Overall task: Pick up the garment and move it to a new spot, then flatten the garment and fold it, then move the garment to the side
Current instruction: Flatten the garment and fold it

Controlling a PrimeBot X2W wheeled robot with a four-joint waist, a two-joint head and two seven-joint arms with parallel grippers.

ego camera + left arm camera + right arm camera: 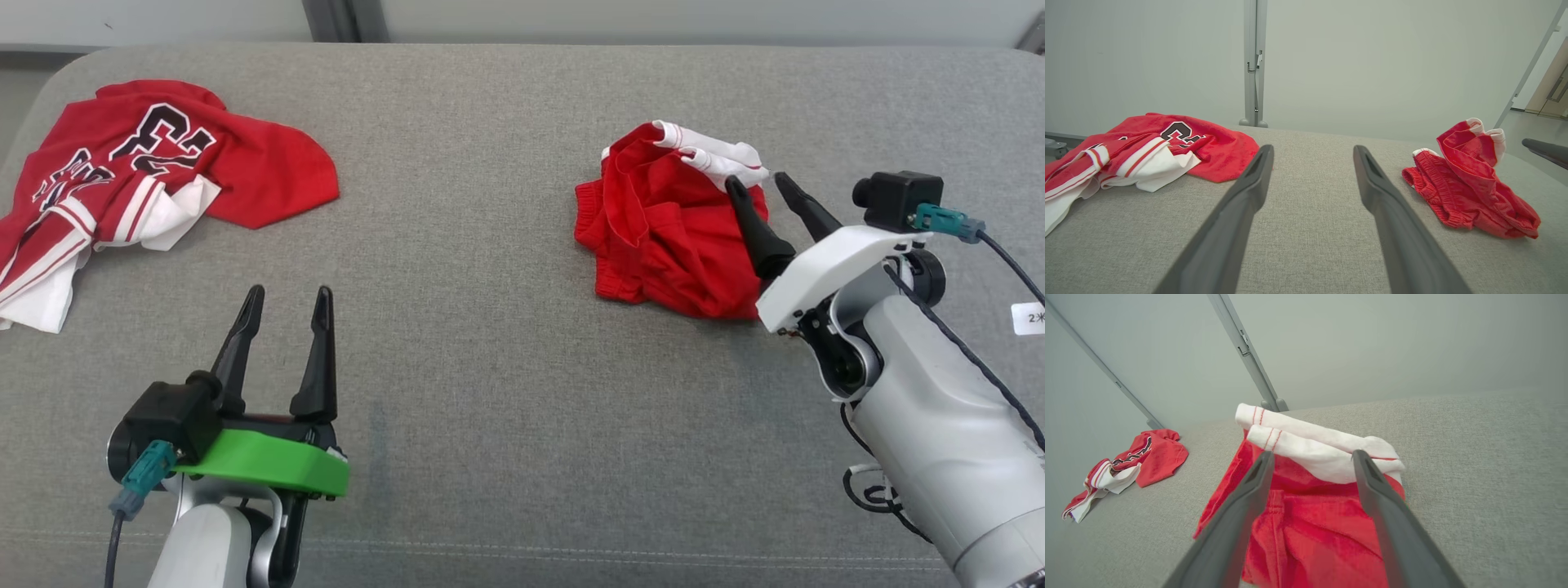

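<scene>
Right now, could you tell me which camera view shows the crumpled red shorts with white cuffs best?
The head view: the crumpled red shorts with white cuffs show almost whole from above. In the right wrist view the right claw and picture edge cut them off. The left wrist view gives a low side view.

1. The red jersey (175, 159) at the far left of the sofa carries large black numerals (163, 139) edged in white. They are turned and creased, and look like 23.
2. Black lettering (69, 175) beside that number is folded under and cannot be read.
3. A white tag (1029, 317) at the right edge shows "2" and one cut-off character.
</scene>
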